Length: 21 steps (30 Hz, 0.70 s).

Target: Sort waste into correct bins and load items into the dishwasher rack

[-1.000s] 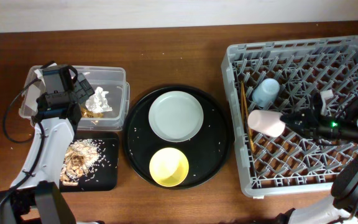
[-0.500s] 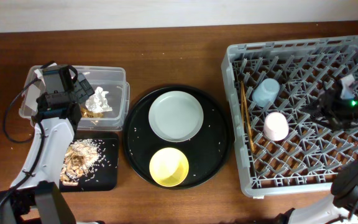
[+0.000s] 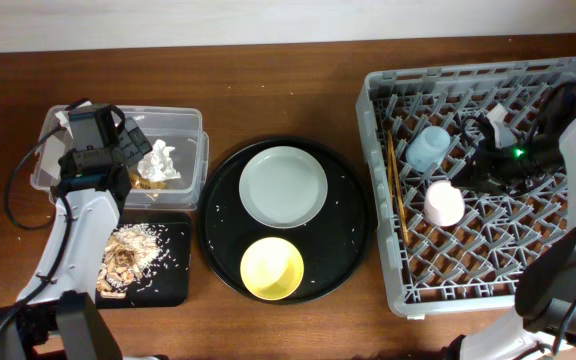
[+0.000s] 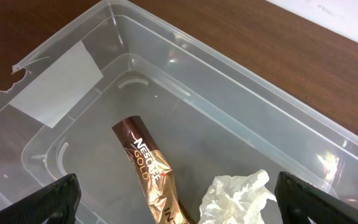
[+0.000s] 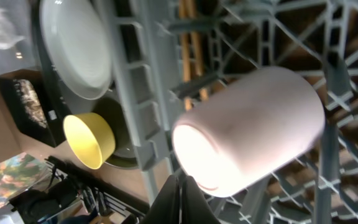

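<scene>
We see left gripper (image 4: 179,205) jaws spread wide above clear tub (image 4: 229,81); wrapper (image 4: 151,168) and tissue (image 4: 232,194) inside. Right gripper (image 5: 180,199) jaws pressed together, empty, over rack (image 3: 373,230). Pink cup (image 3: 444,203) stands upside down in rack, at gripper's 7 o'clock, just beside.

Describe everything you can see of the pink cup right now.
The pink cup is small, pale pink, smooth and handleless, plastic or ceramic by its look. It stands upside down in the dishwasher rack, resting on the grey lattice. In the overhead view it sits just below the light-blue cup, apart from it, and right of the chopsticks. Nothing grips it.
</scene>
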Tool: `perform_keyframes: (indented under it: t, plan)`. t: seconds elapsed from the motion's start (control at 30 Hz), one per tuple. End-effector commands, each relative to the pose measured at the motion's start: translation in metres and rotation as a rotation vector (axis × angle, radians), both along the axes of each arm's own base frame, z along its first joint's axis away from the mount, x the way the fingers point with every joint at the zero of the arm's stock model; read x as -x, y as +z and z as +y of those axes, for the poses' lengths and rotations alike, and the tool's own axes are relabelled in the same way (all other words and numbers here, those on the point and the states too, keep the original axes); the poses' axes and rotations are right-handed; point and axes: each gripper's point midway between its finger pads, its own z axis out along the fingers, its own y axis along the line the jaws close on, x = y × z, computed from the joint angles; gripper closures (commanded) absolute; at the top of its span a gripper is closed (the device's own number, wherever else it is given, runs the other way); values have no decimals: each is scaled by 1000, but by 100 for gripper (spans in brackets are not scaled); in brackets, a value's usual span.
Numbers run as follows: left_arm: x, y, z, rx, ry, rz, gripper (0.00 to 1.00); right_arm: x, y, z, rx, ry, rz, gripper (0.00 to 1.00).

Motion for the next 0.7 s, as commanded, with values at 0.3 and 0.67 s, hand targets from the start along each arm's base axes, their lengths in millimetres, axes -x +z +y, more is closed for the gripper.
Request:
perform_keyframes:
  t: [0.3, 0.67]
  plan:
    - [-2, 1, 1, -1, -3, -2, 1, 16, -41, -27, 187, -130, 164, 95]
    - [-2, 1, 1, -1, -3, -2, 1, 11, -21, 15, 239, 27, 101, 94]
